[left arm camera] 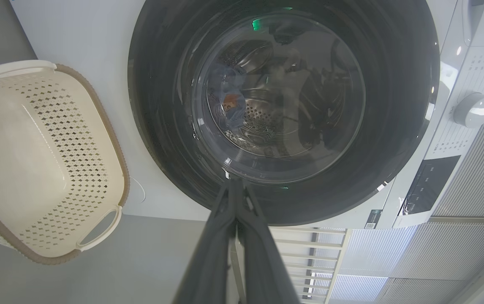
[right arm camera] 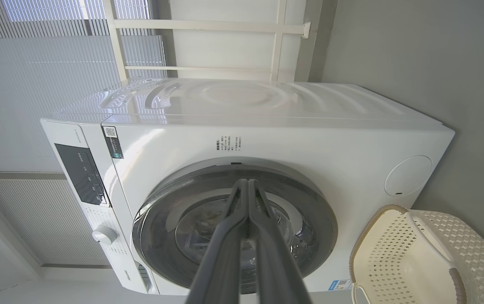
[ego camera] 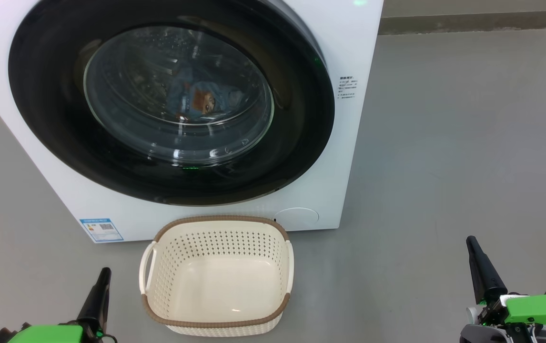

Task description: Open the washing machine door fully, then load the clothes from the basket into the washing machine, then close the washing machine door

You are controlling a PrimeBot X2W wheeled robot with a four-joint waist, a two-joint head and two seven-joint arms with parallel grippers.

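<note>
Washing machine door [ego camera: 173, 178] is seen shut, clothes [ego camera: 197, 100] tucked behind it, ahead of left tool [ego camera: 103, 276] and right tool [ego camera: 473, 247], both pinched closed on nothing, left nearer.

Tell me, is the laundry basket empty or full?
Empty: the basket shows a bare cream floor, and the blue clothes lie behind the glass of the washing machine door.

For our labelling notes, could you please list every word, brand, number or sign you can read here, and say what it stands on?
No text can be read well enough to quote.
The blue label low on the washing machine front: too small.
The grey print block beside the washing machine door: blurred.
The dark control panel: markings too small.
The QR sticker next to that panel: unreadable.
</note>
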